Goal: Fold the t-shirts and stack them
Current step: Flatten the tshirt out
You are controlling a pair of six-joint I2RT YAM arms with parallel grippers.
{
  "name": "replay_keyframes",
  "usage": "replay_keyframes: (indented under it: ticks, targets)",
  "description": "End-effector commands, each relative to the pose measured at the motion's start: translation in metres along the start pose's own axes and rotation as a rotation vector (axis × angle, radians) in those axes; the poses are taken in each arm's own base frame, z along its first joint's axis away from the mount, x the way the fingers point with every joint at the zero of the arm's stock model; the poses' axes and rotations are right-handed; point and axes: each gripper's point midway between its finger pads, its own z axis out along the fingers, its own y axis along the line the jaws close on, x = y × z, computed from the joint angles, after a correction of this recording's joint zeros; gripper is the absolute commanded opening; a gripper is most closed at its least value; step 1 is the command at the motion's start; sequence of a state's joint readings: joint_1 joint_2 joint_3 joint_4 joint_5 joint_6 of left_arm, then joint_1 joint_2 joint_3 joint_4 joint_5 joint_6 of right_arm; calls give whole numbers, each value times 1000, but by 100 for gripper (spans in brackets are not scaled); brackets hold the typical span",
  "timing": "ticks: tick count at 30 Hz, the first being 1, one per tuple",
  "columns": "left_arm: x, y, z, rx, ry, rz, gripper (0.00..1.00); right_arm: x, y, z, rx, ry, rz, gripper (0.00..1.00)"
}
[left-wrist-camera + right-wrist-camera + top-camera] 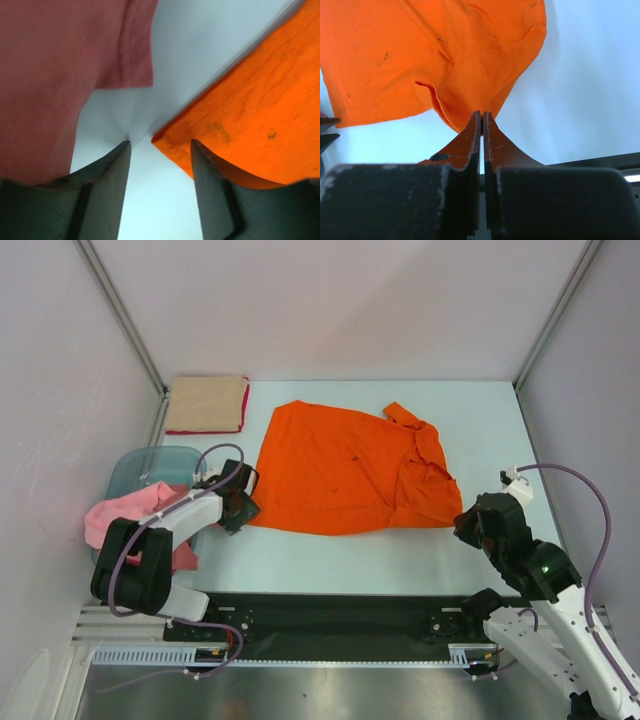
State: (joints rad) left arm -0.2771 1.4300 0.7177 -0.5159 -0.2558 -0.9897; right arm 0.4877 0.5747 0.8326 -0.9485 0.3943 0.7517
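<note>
The orange t-shirt (340,470) lies flat mid-table, with bare table (480,420) on its far, right and near sides up to the black strip (340,615) by the arm bases. Its long axis runs left-right: straight hem to the left, rumpled sleeves to the right. The left gripper (160,145) stands with jaws apart at the near-left corner. The right gripper (481,114) is pinched closed on the near-right edge, where the cloth draws to a point. A folded tan t-shirt (205,402) sits far left. A pink t-shirt (125,512) spills from the tub (135,468) just left of the left gripper. White walls (350,300) enclose the pale table.
</note>
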Motion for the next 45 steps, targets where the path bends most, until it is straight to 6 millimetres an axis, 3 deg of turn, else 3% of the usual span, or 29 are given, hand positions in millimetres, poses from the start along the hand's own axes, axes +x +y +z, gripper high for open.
replay_keyframes:
  ticks: [1, 3, 5, 7, 10, 13, 16, 17, 19, 22, 23, 24, 25, 26, 28, 29, 31, 32, 34, 35, 37, 38, 42, 45]
  targets:
    - [8, 5, 17, -21, 26, -3, 55, -15, 0, -9, 2, -57, 28, 0]
    - [8, 4, 18, -17, 22, 8, 51, -20, 0, -11, 4, -70, 28, 0]
    - [6, 0, 18, -1, 17, 11, 41, -23, 0, -11, 10, -81, 31, 0]
    - [6, -6, 17, 30, 25, 23, 21, -24, 1, -10, 11, -87, 34, 0]
    - [1, -19, 9, 86, 20, 32, 0, -27, 3, -6, 11, -100, 45, 0]
    - [-13, -32, -6, 144, -17, 40, 0, -35, 6, -3, 8, -138, 59, 0]
    - [-41, -52, -43, 227, -102, 54, 0, -50, 11, 2, 19, -197, 66, 0]
    - [-61, -65, -68, 285, -162, 48, 1, -62, 20, 1, -3, -235, 81, 0]
    - [-83, -77, -98, 343, -237, 73, 0, -77, 26, 6, 11, -277, 57, 0]
    - [-124, -101, -167, 478, -383, 95, 0, -118, 43, 6, 19, -388, 26, 0]
    - [-143, -113, -200, 544, -447, 91, 0, -135, 50, 5, 13, -434, 35, 0]
    - [-151, -117, -220, 580, -487, 127, 0, -160, 56, -5, 8, -491, 54, 0]
    - [-159, -122, -237, 611, -519, 140, 0, -171, 60, -1, 19, -509, 44, 0]
    - [-175, -133, -273, 683, -585, 146, 0, -192, 67, -9, 1, -570, 38, 0]
    - [-184, -143, -307, 758, -648, 223, 0, -229, 71, -27, -19, -664, 69, 0]
    - [-196, -148, -341, 815, -715, 224, 0, -247, 77, -35, -40, -724, 81, 0]
    - [-208, -151, -383, 888, -818, 266, 0, -276, 78, -56, -58, -817, 109, 0]
    - [-216, -149, -416, 935, -886, 263, 0, -291, 81, -69, -84, -885, 139, 0]
    - [-226, -142, -455, 974, -987, 267, 0, -311, 84, -91, -125, -981, 186, 0]
    - [-233, -132, -493, 1014, -1065, 247, 0, -316, 86, -102, -158, -1019, 203, 0]
    - [-240, -118, -529, 1033, -1152, 228, 0, -320, 93, -116, -233, -1063, 213, 0]
    - [-243, -104, -565, 1077, -1229, 198, 0, -320, 98, -121, -286, -1099, 224, 0]
    - [-236, -69, -636, 1203, -1400, 146, 0, -312, 109, -152, -481, -1190, 235, 0]
    - [-228, -51, -670, 1301, -1456, 107, 0, -312, 104, -195, -571, -1295, 263, 0]
